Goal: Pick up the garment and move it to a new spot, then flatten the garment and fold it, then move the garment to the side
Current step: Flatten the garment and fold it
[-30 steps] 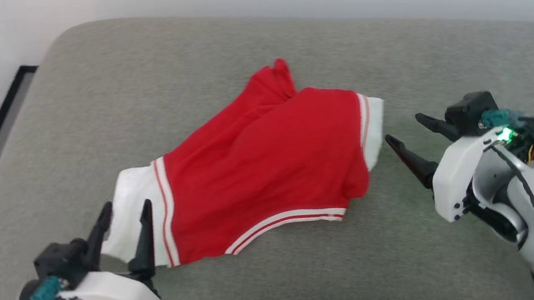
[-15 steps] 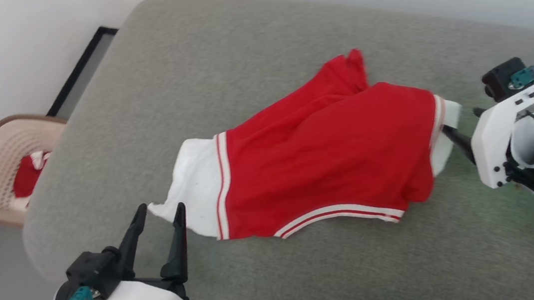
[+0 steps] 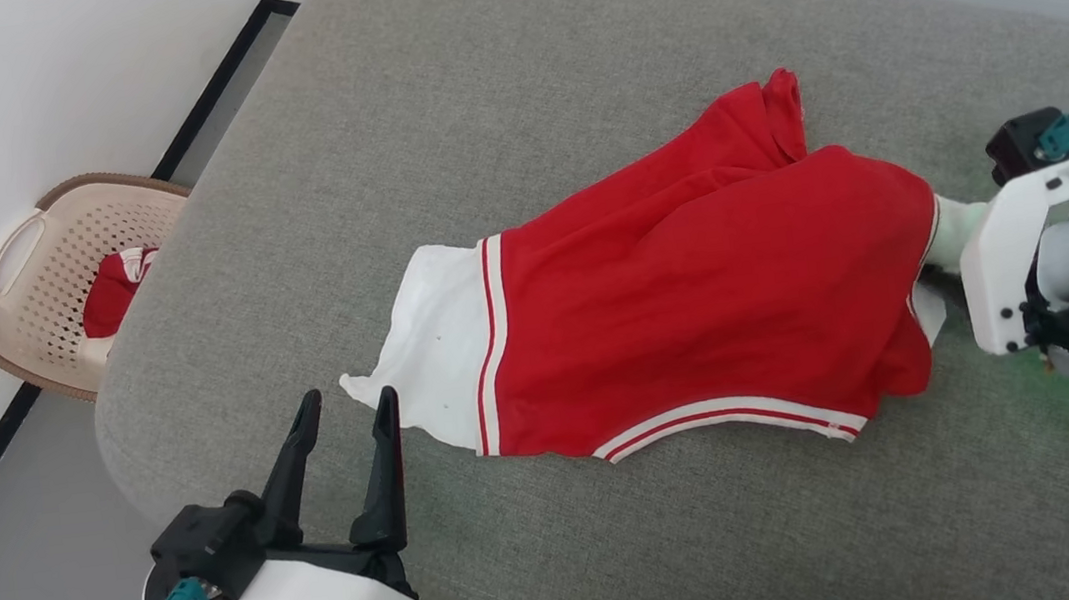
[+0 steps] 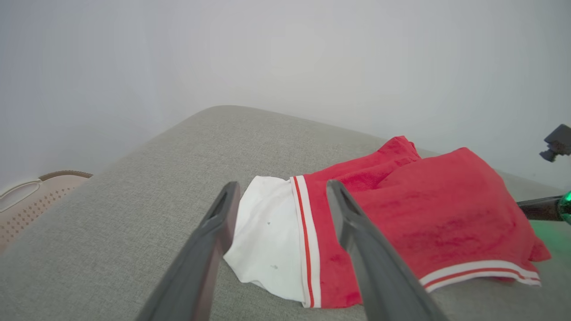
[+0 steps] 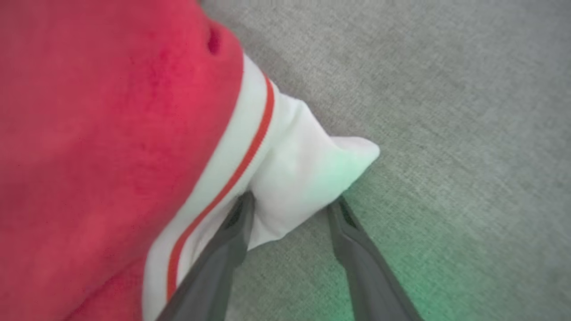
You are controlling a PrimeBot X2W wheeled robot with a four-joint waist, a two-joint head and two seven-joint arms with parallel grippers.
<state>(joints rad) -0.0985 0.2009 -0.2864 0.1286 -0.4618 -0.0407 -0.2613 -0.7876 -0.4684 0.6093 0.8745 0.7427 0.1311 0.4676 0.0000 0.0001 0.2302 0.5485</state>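
- Location: the garment [image 3: 698, 322] lies crumpled on the grey upholstered cushion [image 3: 471, 96]. One white sleeve end points toward each arm, and loose folds are bunched at the far edge.
- Right end effector [image 5: 291, 199]: released. Its fingers stand apart on either side of the right white sleeve end [image 5: 308, 174], and one finger touches the cloth.
- Hazard: the bite covers only the tip of thin fabric. On closing it may catch a single layer, or the sleeve may slip out during the lift.
- Hazard: the fingers sit low against the cushion. Closing there could pinch upholstery together with the sleeve and snag the lift.
- Left end effector [image 3: 349, 397]: released and empty. It hovers near the left white sleeve end [image 3: 439, 341], apparently clear of it.
- Hazard: a one-sided lift would leave the garment hanging and twisted, which would complicate flattening.
- Hazard: the left sleeve end lies near the cushion's rounded corner. A pull that way could slide the cloth off toward the beige perforated basket [image 3: 85, 240].
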